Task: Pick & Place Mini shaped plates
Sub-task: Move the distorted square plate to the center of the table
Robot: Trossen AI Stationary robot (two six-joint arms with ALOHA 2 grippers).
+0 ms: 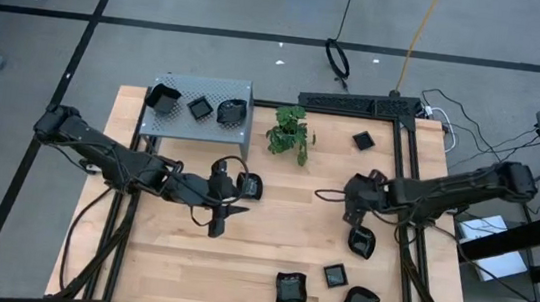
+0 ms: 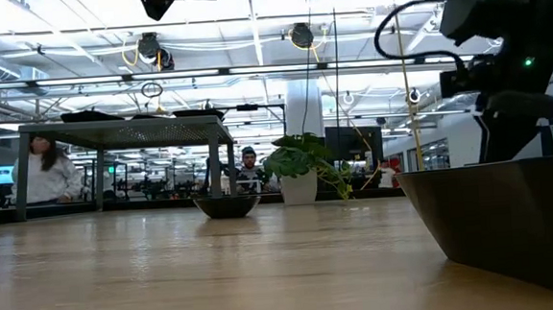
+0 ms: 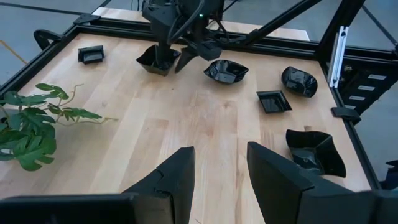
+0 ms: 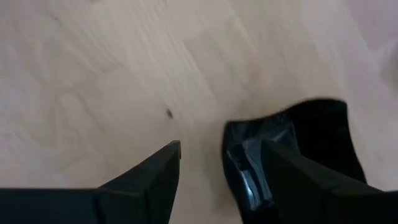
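Foreground dish: a glossy black mini plate [image 2: 511, 222] looms at the right of the low view, flat-bottomed with a flared wall, resting on the wooden table [image 1: 261, 241].
Right gripper: the right gripper [image 4: 217, 168] hangs low over a dark, shiny dish [image 1: 362, 244] at the table's right side; one finger stands inside the bowl and one outside, jaws spread wide, nothing clamped. That straddle looks like the set-up for pinching the rim.
Left gripper: the left gripper [image 3: 221, 171] hovers near the table's middle with fingers parted and empty; another black dish [image 1: 249, 185] lies just beside it in the high view.
Drop-off: the grey perforated metal box [image 1: 197, 108] at the far left carries three plates [image 1: 199, 106] on its top, which suggests it is the collecting point.
Waiting stock: three dishes [image 1: 335, 276] sit grouped at the near right, one square, one wavy-edged, one roundish; a small square one [image 1: 363, 140] lies alone at the far right.
Materials: pale planked wood with a matte grain; the dishes are smooth and reflective, likely slippery at the edge.
Bystander: a green leafy plant [image 1: 292, 131] stands at the far centre, well apart from both grippers.
Progress, as a judgement: most plates are yet to be moved.
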